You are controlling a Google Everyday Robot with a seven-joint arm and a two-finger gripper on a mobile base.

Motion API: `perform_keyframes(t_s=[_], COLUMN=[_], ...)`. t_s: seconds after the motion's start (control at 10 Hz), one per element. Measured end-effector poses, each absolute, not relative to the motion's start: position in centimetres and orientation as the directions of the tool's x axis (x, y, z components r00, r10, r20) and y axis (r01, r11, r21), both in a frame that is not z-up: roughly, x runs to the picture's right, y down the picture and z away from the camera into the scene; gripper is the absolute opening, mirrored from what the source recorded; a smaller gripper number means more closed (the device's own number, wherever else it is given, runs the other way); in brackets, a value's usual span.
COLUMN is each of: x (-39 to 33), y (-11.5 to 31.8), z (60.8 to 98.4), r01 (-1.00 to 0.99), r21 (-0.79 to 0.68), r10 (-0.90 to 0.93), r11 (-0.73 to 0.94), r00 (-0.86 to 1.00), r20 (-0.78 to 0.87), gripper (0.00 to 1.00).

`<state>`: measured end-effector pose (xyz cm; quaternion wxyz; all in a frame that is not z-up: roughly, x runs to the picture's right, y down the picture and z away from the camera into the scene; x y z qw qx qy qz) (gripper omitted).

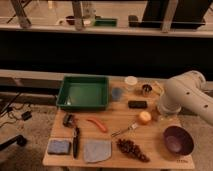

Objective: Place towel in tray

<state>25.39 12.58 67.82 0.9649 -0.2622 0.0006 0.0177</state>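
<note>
Towel (97,151) flat at table (112,120) front, in front of tray (82,93). Gripper (164,112) far right, well apart; opening cannot be told.

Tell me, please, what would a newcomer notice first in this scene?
First the big white robot arm at the right edge, its tool well above the table beside the orange ball. Next the green tray at the table's back left, nothing visible inside, and the grey-blue towel lying flat at the front edge.
</note>
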Motion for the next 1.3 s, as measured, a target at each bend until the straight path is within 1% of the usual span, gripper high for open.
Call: perform_keyframes(t_s=[0.5, 1.0, 1.3], x=[15.1, 6.3, 1.2], y=[15.8, 21.6, 24.3], z=[66.9, 63.2, 63.1], r01=[0.098, 0.276, 0.383], r21=[-0.476, -0.501, -0.494], r10=[-0.067, -0.181, -0.246], r11=[0.874, 0.820, 0.781], r00=[0.994, 0.956, 0.915], r20=[0.081, 0.231, 0.320], gripper=[0.80, 0.80, 0.80])
